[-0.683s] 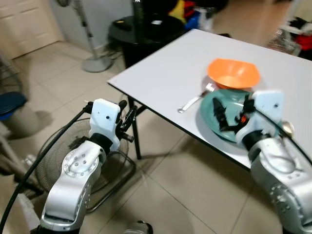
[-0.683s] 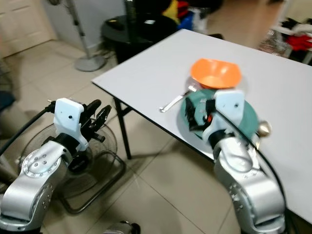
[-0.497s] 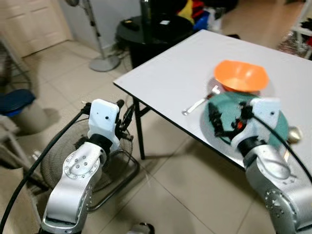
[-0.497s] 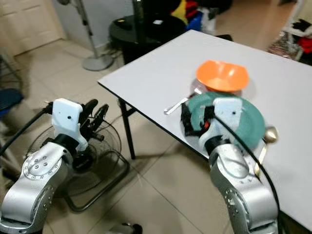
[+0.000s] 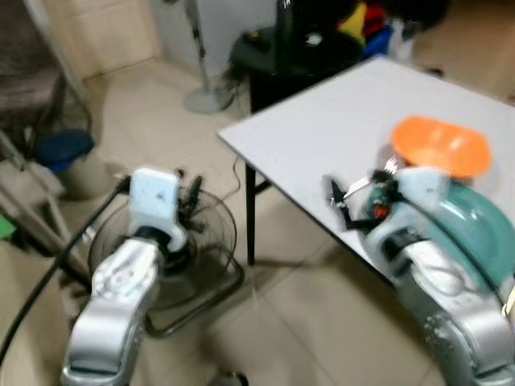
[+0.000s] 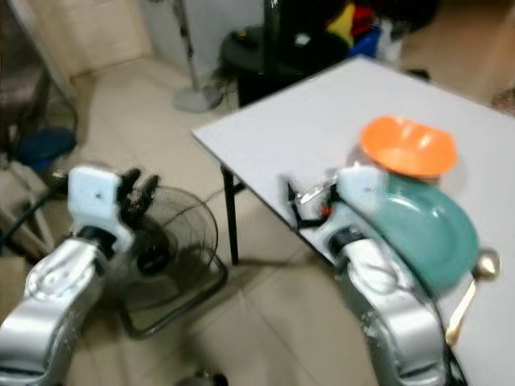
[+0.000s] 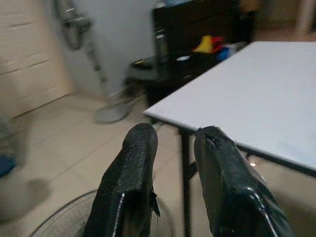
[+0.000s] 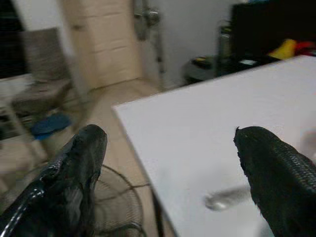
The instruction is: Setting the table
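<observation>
An orange bowl (image 5: 438, 145) and a teal plate (image 5: 475, 241) sit on the white table (image 5: 338, 129), with a gold spoon (image 6: 471, 285) beside the plate. My right gripper (image 5: 354, 201) hovers open over the table's near edge, just left of the plate, with nothing between its fingers. The right wrist view shows a blurred silver fork end (image 8: 224, 199) on the table below the right gripper (image 8: 170, 143). My left gripper (image 5: 189, 197) hangs off the table, above the floor fan. Its fingers (image 7: 140, 148) stand a narrow gap apart and hold nothing.
A round floor fan (image 5: 213, 233) lies on the tiles below my left arm. A blue bin (image 5: 60, 149) stands at the left. A black round table (image 5: 290, 56) and a standing fan's base (image 5: 208, 98) are beyond the table's far corner.
The camera has swung left and the picture is blurred. My right gripper has come off the teal plate toward the table's near edge. The left arm stays over the floor fan.
</observation>
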Robot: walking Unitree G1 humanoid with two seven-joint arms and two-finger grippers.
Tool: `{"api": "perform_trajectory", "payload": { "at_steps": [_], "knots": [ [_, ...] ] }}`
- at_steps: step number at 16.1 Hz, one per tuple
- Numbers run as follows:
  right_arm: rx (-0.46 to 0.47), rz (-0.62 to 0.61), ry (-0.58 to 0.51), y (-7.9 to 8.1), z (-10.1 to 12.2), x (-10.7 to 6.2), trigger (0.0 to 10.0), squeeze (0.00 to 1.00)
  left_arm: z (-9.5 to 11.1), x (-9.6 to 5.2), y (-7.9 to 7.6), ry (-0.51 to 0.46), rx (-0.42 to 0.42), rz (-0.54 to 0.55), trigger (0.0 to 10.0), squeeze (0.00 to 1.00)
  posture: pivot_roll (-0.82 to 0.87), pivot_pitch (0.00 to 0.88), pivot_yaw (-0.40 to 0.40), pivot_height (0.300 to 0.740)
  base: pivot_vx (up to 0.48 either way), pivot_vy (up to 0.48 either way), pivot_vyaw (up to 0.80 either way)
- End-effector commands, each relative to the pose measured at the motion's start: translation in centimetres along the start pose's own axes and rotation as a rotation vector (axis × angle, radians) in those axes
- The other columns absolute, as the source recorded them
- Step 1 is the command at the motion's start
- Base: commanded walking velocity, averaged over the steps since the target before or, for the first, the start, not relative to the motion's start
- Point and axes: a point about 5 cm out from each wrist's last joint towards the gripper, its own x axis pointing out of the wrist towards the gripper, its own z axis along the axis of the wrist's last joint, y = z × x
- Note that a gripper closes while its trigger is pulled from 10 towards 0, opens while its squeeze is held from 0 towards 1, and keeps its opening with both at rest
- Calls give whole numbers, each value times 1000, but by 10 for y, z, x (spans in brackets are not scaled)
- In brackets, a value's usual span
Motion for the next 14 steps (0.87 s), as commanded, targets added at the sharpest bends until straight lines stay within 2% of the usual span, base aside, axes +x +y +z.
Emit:
{"api": "perform_trajectory", "payload": {
  "at_steps": [1,3,9,11,13,14],
  "knots": [
    [-22,-29,-38,-7,7,1,10000,1000,6,2,-4,-28,16,-19,10000,0,78,0,66,740,0,0,800],
    [-19,-34,-35,-8,5,0,10000,1000,6,3,-4,-22,43,-21,10000,0,88,0,70,740,0,0,800],
    [-2,-10,-30,-2,1,2,10000,1000,6,1,2,-8,53,-19,10000,0,95,0,74,740,0,0,800],
    [-4,-63,-69,-5,5,1,10000,1000,7,3,0,-9,54,-34,10000,0,91,0,81,740,0,0,800],
    [36,-83,-66,-7,4,2,10000,1000,6,2,-1,-5,42,-40,10000,0,92,0,79,740,0,0,800],
    [64,-93,-42,-9,1,3,10000,1000,5,1,-1,-4,31,-39,10000,0,92,0,77,740,0,0,0]
  ]
}}
